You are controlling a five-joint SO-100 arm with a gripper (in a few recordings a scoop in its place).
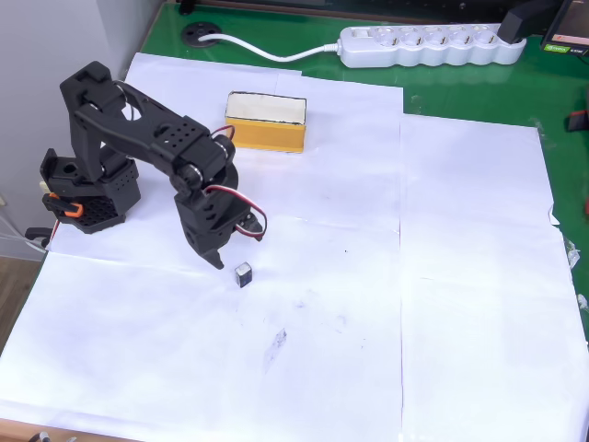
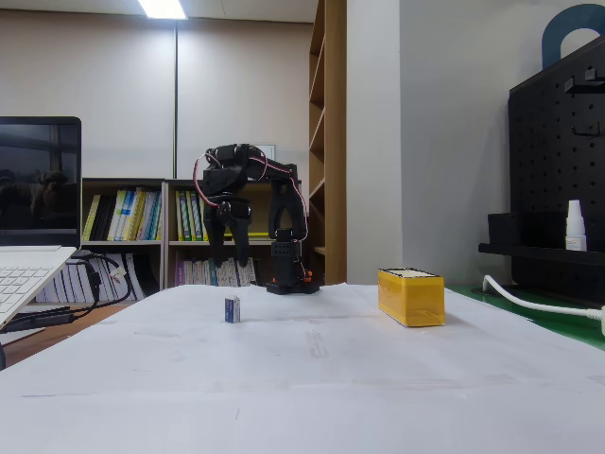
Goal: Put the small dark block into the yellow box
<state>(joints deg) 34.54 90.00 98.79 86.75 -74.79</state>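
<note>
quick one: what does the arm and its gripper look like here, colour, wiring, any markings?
The arm is all matte black plastic with blocky links, some faces dotted with small holes. Red, black and white wires loop between the joints. Orange clips sit on its base. The gripper is black with two tapered fingers. No markings readable.

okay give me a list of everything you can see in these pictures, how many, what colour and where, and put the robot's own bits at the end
small dark block: one, black with grey top, on the paper, just right of the gripper in the overhead view
yellow box: one, mustard sides, cream inside, far part of the paper
paper sheets: several, white, covering the table
table: one, green, shows at the far edge
power strip: one, white, far edge of the table
laptop: one, pale, left in the fixed view
arm: one, black, left in the overhead view
gripper: one, black, open, raised above the paper, holding nothing
</note>
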